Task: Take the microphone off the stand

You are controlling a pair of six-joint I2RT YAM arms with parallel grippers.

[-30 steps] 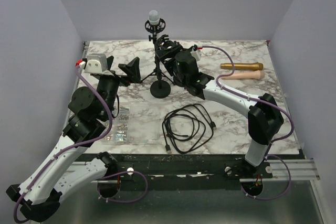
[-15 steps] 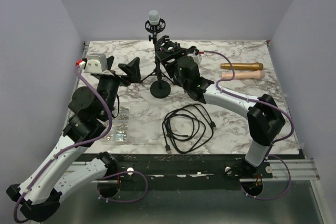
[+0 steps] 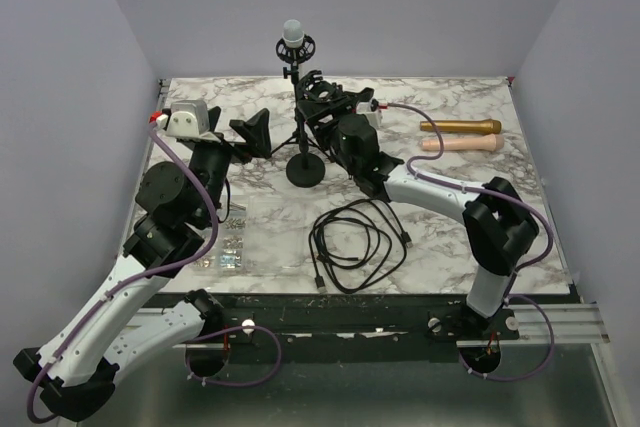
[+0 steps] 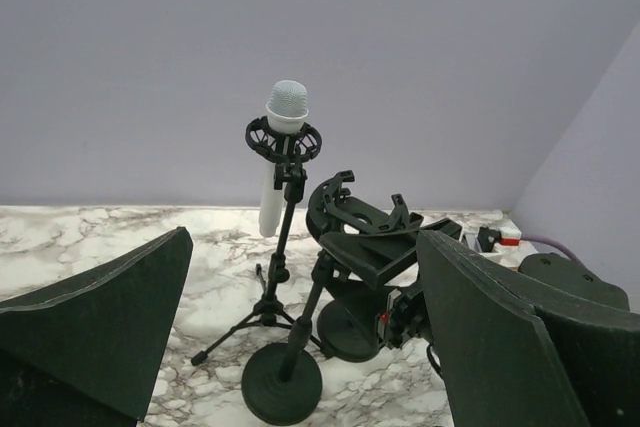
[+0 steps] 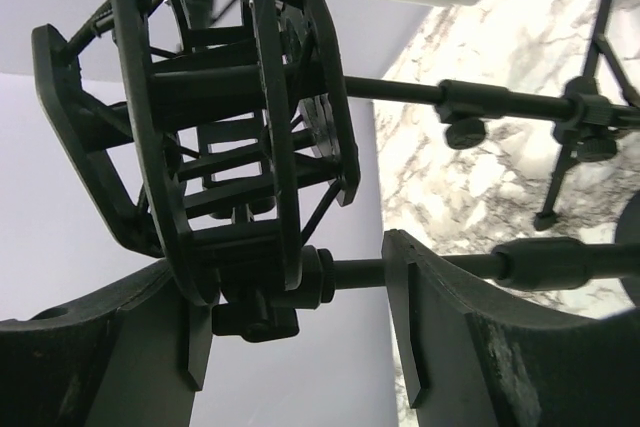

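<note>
The mic (image 3: 292, 31) sat upright in the ring clip of its stand (image 4: 282, 247), a tripod at the top centre of the overhead view against the back wall. Its mesh head was above the clip and its white body hung below, so it would probably have to be lifted up and out. The left tool (image 3: 252, 133) hung over the worktop (image 3: 450, 207) left of centre with its jaws spread wide. It faced the mic from well apart, likely to line up a grip on the body. The right tool (image 5: 295, 267) was just in front of the stand, its jaws fairly wide on either side of the rod under an empty mount (image 5: 230, 137) on a second stand (image 3: 305, 171) with a round base. Nothing was pinched. It may have been there to steady that stand, or it had come to the wrong clip. A cable (image 3: 358, 242) lay coiled at lower centre, clear of both arms.
</note>
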